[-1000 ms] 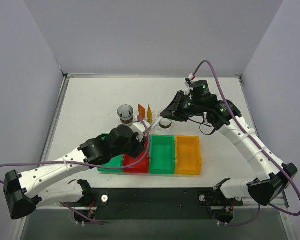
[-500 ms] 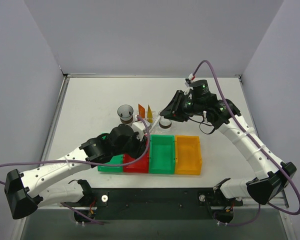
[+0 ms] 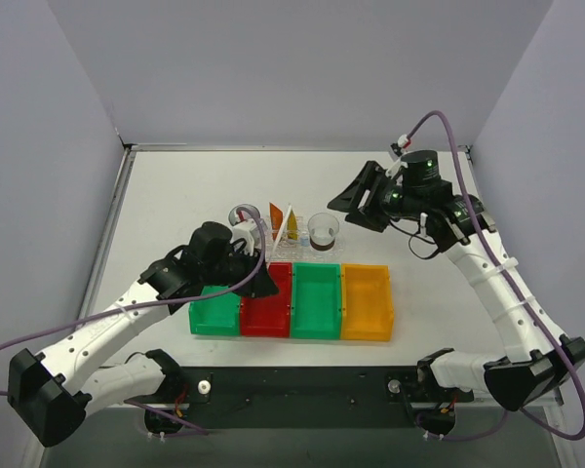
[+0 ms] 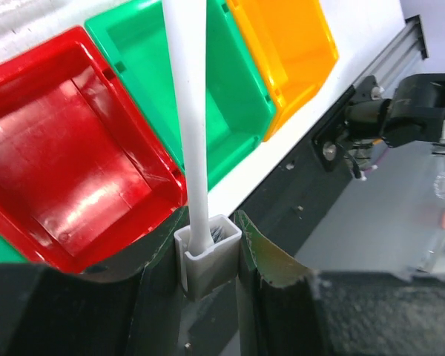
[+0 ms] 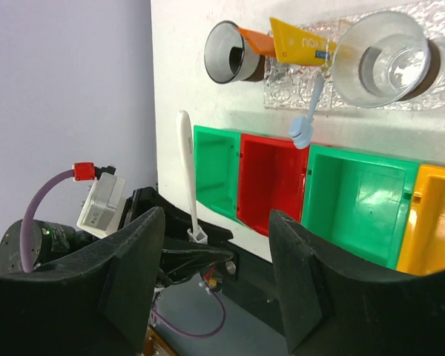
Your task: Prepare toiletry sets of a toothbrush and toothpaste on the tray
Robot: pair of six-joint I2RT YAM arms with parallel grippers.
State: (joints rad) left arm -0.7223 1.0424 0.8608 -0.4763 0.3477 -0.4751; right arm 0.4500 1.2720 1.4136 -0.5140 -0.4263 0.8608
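The clear tray (image 5: pixel 285 95) lies behind the bins, with a grey cup at its left end and a clear cup at its right end. An orange tube (image 5: pixel 256 41) and a yellow tube (image 5: pixel 300 46) lean between the cups. A pale blue toothbrush (image 5: pixel 309 111) slants down off the tray's front edge. My left gripper (image 4: pixel 208 256) is shut on the capped head of a white toothbrush (image 4: pixel 187 111), held above the red bin with its handle pointing towards the tray (image 3: pixel 273 237). My right gripper (image 3: pixel 353 205) hangs open and holds nothing, to the right of the right cup (image 3: pixel 323 232).
A row of bins stands in front of the tray: green (image 3: pixel 214 314), red (image 3: pixel 266 302), green (image 3: pixel 317 300), orange (image 3: pixel 367 302). The left cup (image 3: pixel 242 216) is dark-rimmed. The black rail (image 3: pixel 302 385) runs along the near table edge.
My right gripper has opened and drawn back to the right, away from the right cup. My left gripper has turned almost on the spot, with the white toothbrush in its grip.
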